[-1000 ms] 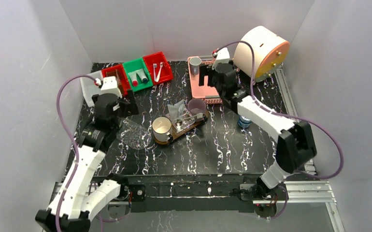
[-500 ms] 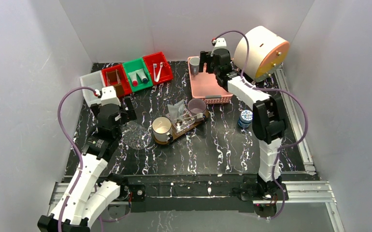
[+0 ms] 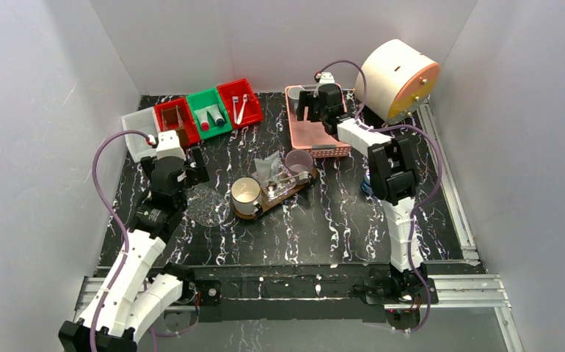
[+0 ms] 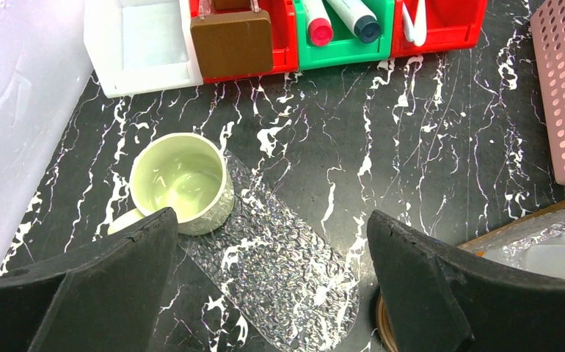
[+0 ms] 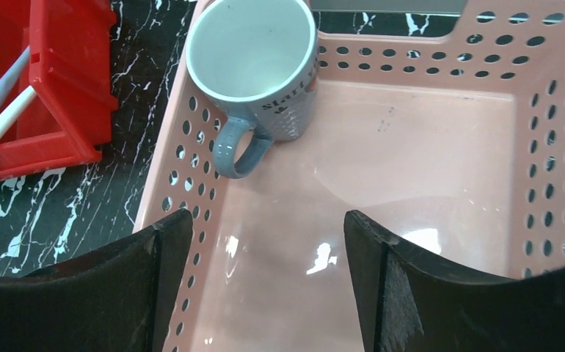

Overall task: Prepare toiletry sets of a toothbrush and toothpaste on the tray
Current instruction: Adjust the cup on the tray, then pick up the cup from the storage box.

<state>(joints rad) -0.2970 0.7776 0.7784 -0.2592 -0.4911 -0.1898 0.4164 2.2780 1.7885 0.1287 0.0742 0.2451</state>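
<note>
Right wrist view revealed a grey mug (image 5: 254, 66) upper left in the pink basket (image 5: 412, 183); right pincer (image 5: 265, 227) and left pincer (image 4: 272, 227) gaped, released.

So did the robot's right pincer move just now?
Yes. The right pincer came down toward the pink basket, with the grey mug standing there.

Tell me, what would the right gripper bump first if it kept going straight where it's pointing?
Probably the bare floor of the pink basket: the right gripper aims down into it. The grey mug stands left of that line, though depth is unclear.
</note>
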